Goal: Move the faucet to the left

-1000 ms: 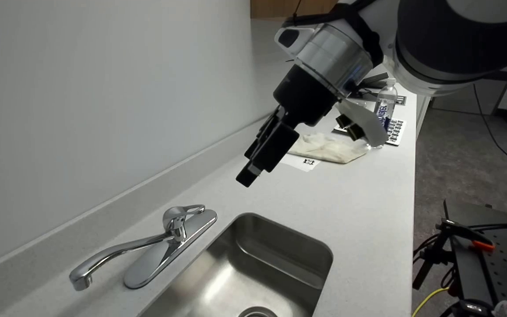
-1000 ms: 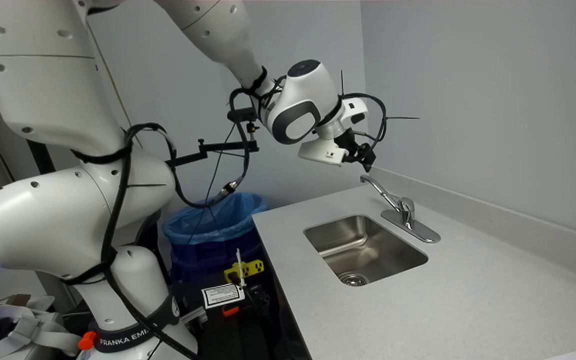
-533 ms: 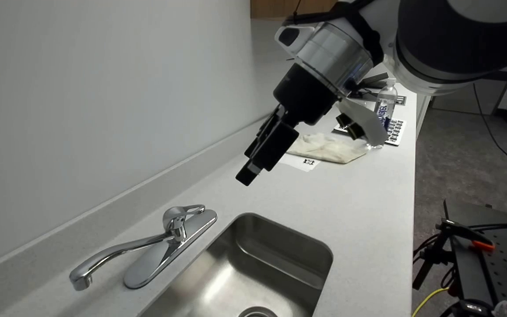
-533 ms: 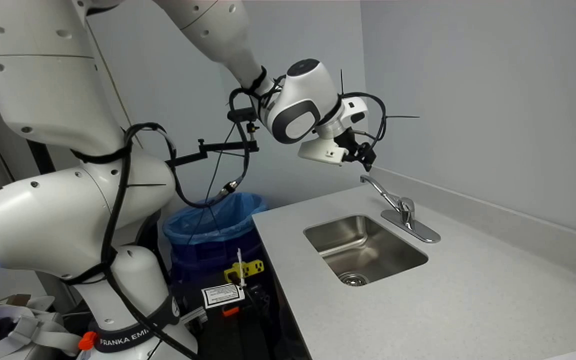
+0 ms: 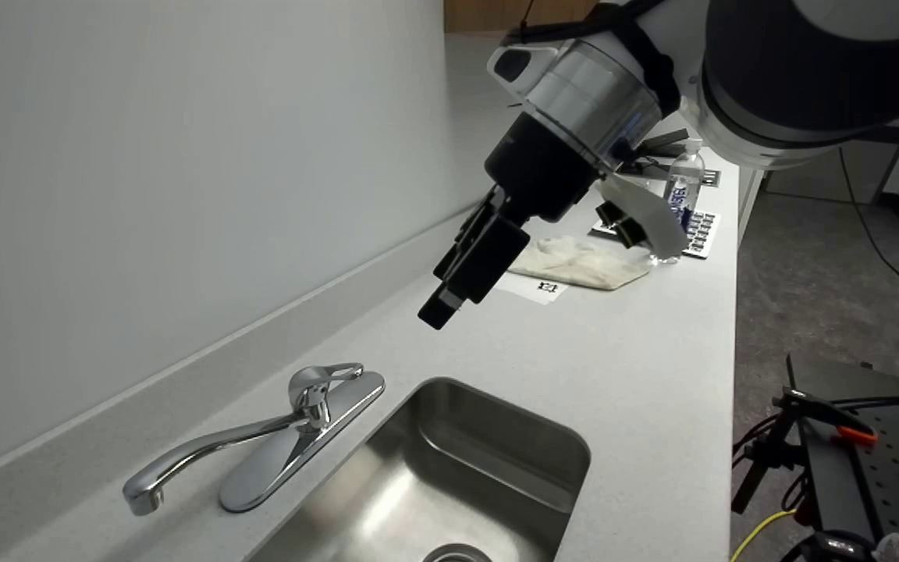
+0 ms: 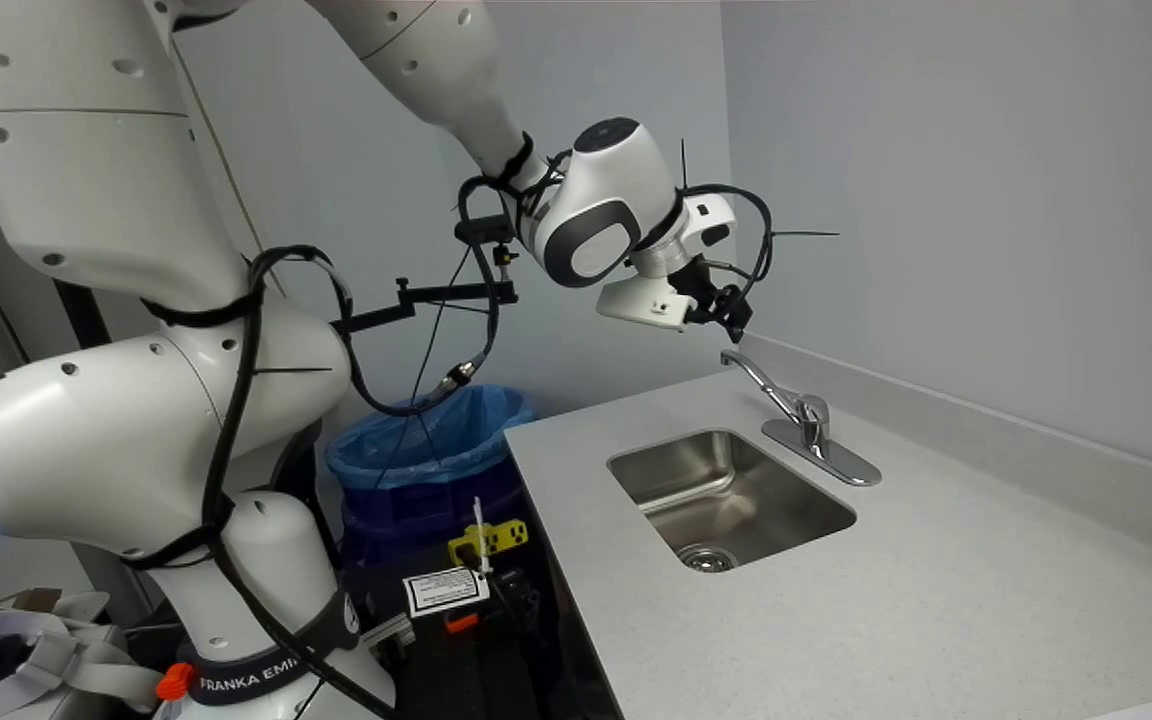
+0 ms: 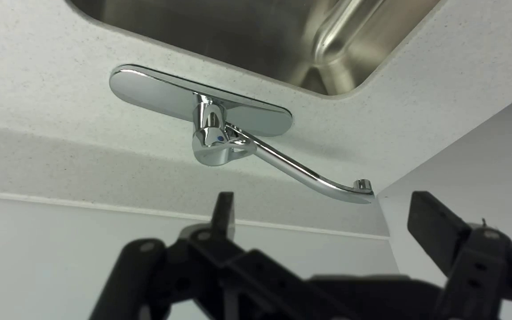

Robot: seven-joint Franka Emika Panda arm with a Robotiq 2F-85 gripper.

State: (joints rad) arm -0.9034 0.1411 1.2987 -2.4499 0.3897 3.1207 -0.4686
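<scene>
The chrome single-lever faucet (image 7: pixel 214 138) stands upright on its long oval deck plate (image 7: pixel 149 91), and in the wrist view its body sits at about 10 o'clock from the midpoint between the tips of the Robotiq gripper (image 7: pixel 325 209). The low, curved spout (image 7: pixel 289 164) runs from that body toward 4 o'clock, its far end showing there in the gap between the tips; the looped lever handle (image 7: pixel 248 146) points to 3 o'clock. The gripper's black fingers (image 7: pixel 225 213) stand spread wide along the 6 o'clock side of that view. In an exterior view they hang higher than the countertop (image 5: pixel 637 375), well apart from the faucet, whose body lies at 8 o'clock from them. In an exterior view the spout outlet (image 6: pixel 726 357) appears at 6 o'clock, just below the fingertips, but the depth between them cannot be judged there. The stainless-steel sink (image 7: pixel 238 44) is let into the countertop just beside the deck plate, between 1 and 2 o'clock from it in the wrist view. Farther out, in an exterior view, an off-white cloth (image 5: pixel 578 264) and a clear water bottle (image 5: pixel 687 168) are at 2 o'clock from the gripper; in an exterior view a blue-lined bin (image 6: pixel 406 515) stands at 9 o'clock from the faucet.
</scene>
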